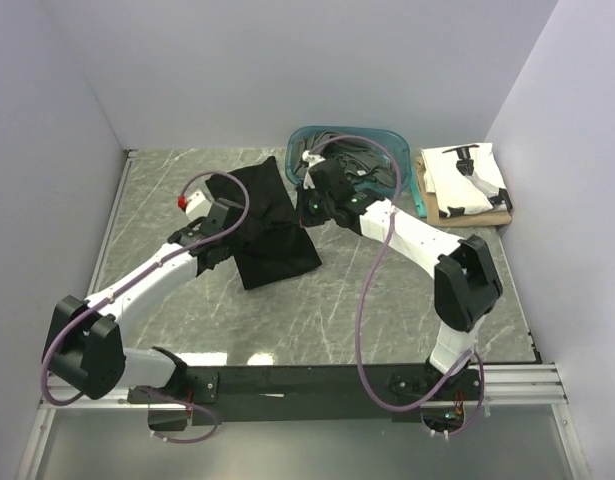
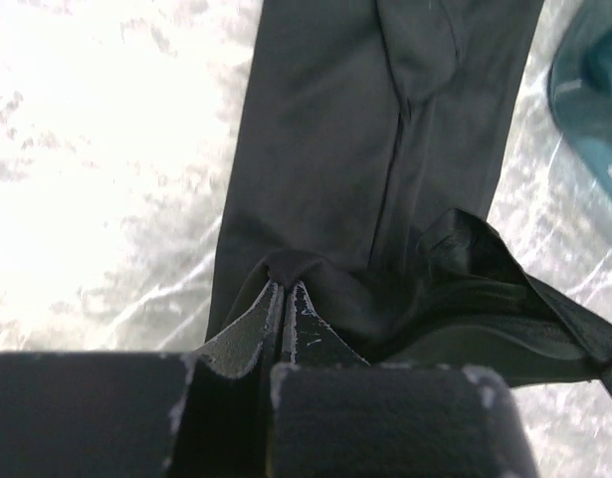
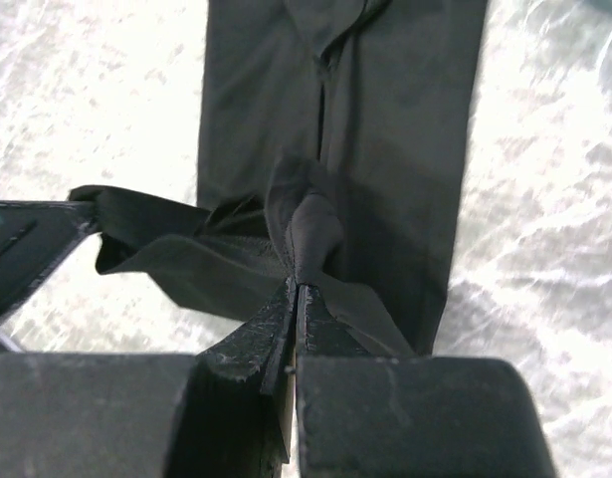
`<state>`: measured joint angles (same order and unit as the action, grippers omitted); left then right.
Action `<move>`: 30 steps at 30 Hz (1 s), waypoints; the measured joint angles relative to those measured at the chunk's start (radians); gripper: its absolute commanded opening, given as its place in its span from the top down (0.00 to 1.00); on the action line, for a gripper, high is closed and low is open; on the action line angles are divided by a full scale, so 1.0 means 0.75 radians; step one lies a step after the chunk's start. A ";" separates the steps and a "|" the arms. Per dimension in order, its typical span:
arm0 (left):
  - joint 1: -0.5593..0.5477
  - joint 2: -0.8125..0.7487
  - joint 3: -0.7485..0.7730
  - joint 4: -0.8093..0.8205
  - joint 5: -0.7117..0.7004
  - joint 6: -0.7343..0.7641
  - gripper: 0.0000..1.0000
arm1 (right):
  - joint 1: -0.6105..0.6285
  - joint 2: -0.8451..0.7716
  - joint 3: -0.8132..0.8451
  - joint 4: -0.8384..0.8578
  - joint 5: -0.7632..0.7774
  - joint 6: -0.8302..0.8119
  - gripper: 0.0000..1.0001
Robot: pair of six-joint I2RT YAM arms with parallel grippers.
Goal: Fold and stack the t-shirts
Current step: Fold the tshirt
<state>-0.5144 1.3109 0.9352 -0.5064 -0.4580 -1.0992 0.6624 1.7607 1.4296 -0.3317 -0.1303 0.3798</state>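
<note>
- The black shirt [image 1: 272,235] is lying folded into a long strip on the tabletop [image 1: 317,310], just left of the tub [image 1: 412,185].
- The left end effector [image 2: 284,299] is clenching a bunched edge of the black shirt, its jaws pressed together on the cloth.
- The right end effector [image 3: 297,297] is likewise pinching a raised fold of the same shirt, jaws tight on it.
- Between the two grips, a loose flap of the shirt is hanging up off the flat part.
- The tub is sitting at the far side of the tabletop and is holding crumpled dark grey shirts [image 1: 362,155].
- The white shirt [image 1: 452,180] is lying folded on top of the tan shirt [image 1: 482,216], right of the tub, near the wall.
</note>
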 measured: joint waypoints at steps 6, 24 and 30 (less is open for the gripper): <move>0.080 0.065 0.029 0.070 0.037 0.054 0.99 | -0.024 0.133 0.137 -0.010 0.012 -0.042 1.00; 0.246 0.392 0.160 0.212 0.178 0.153 0.93 | -0.080 0.431 0.343 0.113 0.078 -0.114 1.00; 0.283 0.501 0.214 0.235 0.211 0.173 0.92 | -0.102 0.521 0.363 0.189 0.067 -0.119 1.00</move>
<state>-0.3019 1.6867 1.0954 -0.3298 -0.2996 -0.9691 0.5858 2.1513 1.7016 -0.1898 -0.0803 0.2905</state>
